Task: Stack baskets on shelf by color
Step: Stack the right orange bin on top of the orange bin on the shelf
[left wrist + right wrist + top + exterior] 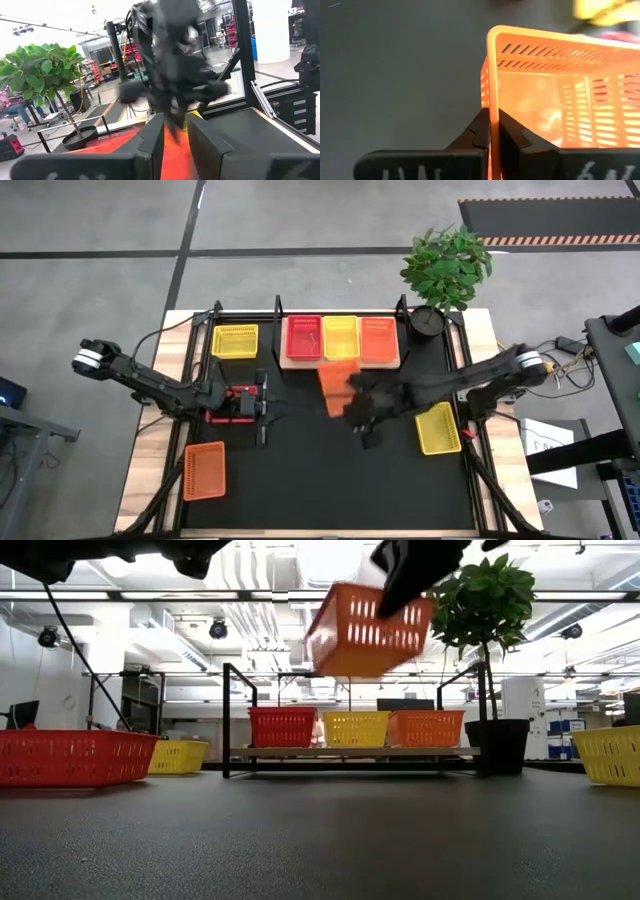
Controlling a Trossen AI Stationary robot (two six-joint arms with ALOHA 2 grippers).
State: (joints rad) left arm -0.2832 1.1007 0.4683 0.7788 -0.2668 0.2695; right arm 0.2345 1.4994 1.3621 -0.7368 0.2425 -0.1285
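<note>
My right gripper (pixel 357 408) is shut on an orange basket (pixel 337 383) and holds it in the air in front of the shelf (pixel 340 362); the low view shows that basket (pixel 368 632) tilted above the shelf. On the wooden shelf stand a red basket (pixel 303 337), a yellow basket (pixel 340 337) and an orange basket (pixel 378 338) side by side. My left gripper (pixel 260 404) hovers above a red basket (pixel 231 402), which rests on the mat (pixel 70 757). My right gripper pinches the orange basket's side wall just below the rim (pixel 491 107), one finger inside (pixel 512 132) and one outside. The basket is lifted clear and tilted. My left gripper has nothing between its two fingers (pixel 152 145); the red basket's bottom lies on the mat.
A yellow basket (pixel 235 341) lies left of the shelf, another yellow basket (pixel 438 428) at the mat's right edge, and an orange basket (pixel 204 470) near the left front. A potted plant (pixel 445 270) stands at the shelf's right end.
</note>
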